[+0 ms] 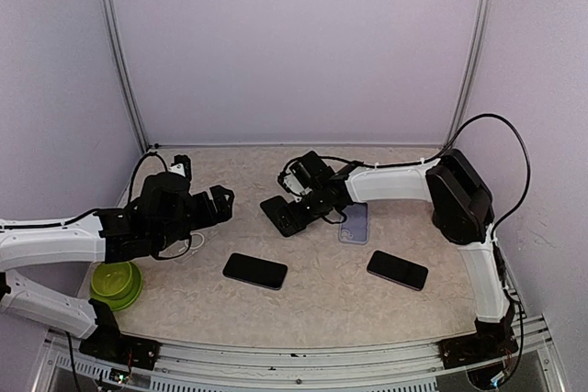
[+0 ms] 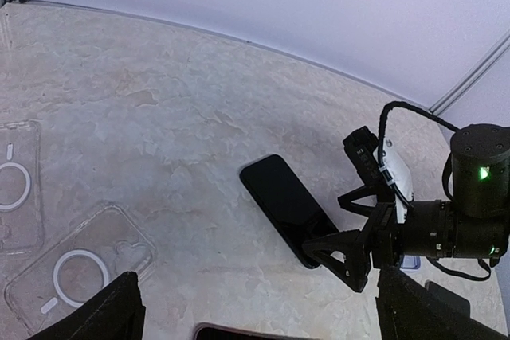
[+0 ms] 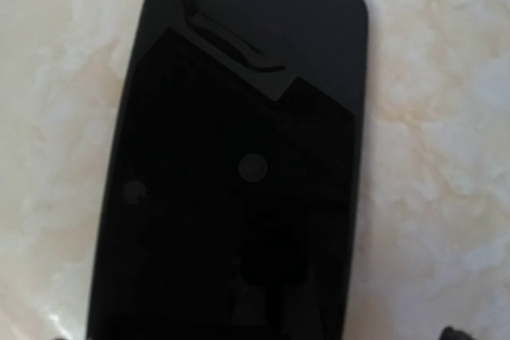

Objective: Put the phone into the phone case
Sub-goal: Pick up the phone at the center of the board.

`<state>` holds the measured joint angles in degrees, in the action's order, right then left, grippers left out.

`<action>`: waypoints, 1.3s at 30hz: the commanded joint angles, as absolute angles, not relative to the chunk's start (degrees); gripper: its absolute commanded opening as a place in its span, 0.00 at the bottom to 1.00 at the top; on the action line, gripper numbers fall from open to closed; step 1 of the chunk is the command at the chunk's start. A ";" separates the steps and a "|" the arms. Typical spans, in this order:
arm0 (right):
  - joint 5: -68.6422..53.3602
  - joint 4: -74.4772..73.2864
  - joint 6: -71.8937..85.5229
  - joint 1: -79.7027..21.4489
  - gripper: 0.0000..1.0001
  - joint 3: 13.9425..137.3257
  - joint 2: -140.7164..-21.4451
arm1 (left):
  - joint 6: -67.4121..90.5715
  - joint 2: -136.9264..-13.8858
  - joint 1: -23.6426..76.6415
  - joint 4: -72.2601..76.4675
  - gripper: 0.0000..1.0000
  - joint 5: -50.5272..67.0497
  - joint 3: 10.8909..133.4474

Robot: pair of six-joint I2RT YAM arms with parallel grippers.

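A black phone (image 1: 278,216) lies on the table, also in the left wrist view (image 2: 283,201), and it fills the right wrist view (image 3: 239,165). My right gripper (image 1: 294,199) hangs low over its end, and in the left wrist view (image 2: 325,225) its fingers stand apart on either side of that end. A lavender phone case (image 1: 354,223) lies just right of it. Two clear cases (image 2: 76,268) (image 2: 16,189) lie at the left. My left gripper (image 1: 220,201) (image 2: 259,312) is open and empty, above the table left of the phone.
Two more black phones lie nearer the front, one at the middle (image 1: 254,270) and one at the right (image 1: 397,269). A green bowl (image 1: 117,282) sits at the front left. White walls and metal posts close in the back and sides.
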<state>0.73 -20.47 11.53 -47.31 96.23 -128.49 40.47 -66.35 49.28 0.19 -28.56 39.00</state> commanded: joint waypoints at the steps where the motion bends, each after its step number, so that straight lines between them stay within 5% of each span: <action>1: 1.66 -22.20 10.99 -47.81 1.00 98.79 -130.69 | 41.09 -65.06 49.48 -0.97 0.99 -29.36 37.35; 18: -3.31 -20.86 11.80 -48.25 1.00 98.37 -131.01 | 41.79 -67.27 49.48 -0.46 0.99 -28.76 36.96; 39: 5.60 -23.47 12.63 -50.09 0.93 99.84 -134.03 | 42.95 -68.84 49.48 1.30 0.99 -28.17 36.23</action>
